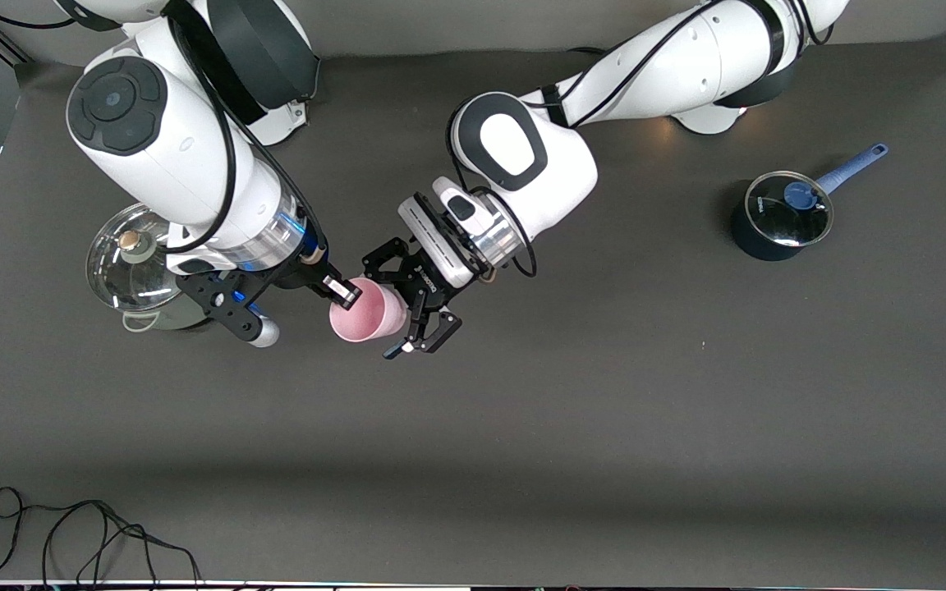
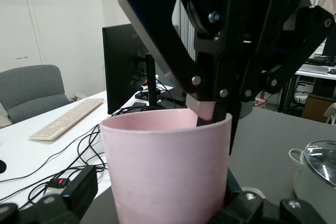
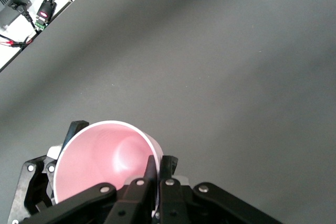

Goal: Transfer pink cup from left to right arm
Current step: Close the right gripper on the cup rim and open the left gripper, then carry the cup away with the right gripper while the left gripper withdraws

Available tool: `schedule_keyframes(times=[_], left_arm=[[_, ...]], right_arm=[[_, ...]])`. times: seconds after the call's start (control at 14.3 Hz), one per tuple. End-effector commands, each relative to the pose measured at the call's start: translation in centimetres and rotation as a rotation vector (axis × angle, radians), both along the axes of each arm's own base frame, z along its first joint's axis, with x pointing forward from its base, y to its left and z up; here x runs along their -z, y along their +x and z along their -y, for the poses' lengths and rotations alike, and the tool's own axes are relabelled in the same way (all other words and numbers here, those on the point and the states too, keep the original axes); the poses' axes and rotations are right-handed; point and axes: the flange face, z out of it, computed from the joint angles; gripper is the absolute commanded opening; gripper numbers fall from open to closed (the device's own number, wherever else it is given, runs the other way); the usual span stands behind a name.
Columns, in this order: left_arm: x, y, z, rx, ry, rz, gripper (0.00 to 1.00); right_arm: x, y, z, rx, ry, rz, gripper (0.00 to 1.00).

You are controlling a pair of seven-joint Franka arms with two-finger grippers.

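- The pink cup (image 1: 366, 310) is held in the air over the middle of the table (image 1: 604, 394), roughly upright.
- The right gripper (image 1: 343, 293) is clamped on the cup's rim, one finger inside and one outside.
- The left gripper (image 1: 407, 308) surrounds the cup body, its jaws spread apart.
- A steel pot (image 1: 135, 267) sits beneath the right arm; a blue saucepan (image 1: 781, 215) stands toward the left arm's end.

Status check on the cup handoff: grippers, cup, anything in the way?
Right gripper shut on pink cup rim, midair. Left gripper open around cup. Nothing in the way; lidded pots aside.
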Motion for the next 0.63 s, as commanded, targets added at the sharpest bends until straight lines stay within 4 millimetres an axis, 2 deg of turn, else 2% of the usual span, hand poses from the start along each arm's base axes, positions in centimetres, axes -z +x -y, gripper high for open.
schedule_keyframes(times=[0.0,0.14,0.28,0.42,0.56], left_arm=[[-0.8,1.1,-2.3,-0.034,0.028,0.018,1.00],[-0.3,1.6,-4.2,-0.024,0.059,0.026,1.00],[-0.1,1.8,-6.1,-0.002,0.086,0.035,1.00],[0.5,2.3,-8.3,0.040,0.103,0.053,1.00],[1.3,3.6,-11.3,0.106,0.092,0.080,1.00]], right_arm=[[-0.7,0.9,0.4,0.021,-0.048,0.086,0.00],[-1.3,1.9,1.1,0.021,-0.094,0.178,0.00],[-1.6,3.0,2.6,0.016,-0.113,0.220,0.00],[-1.7,4.7,6.2,0.001,-0.132,0.230,0.00],[-2.3,5.9,10.5,-0.001,-0.149,0.235,0.00]])
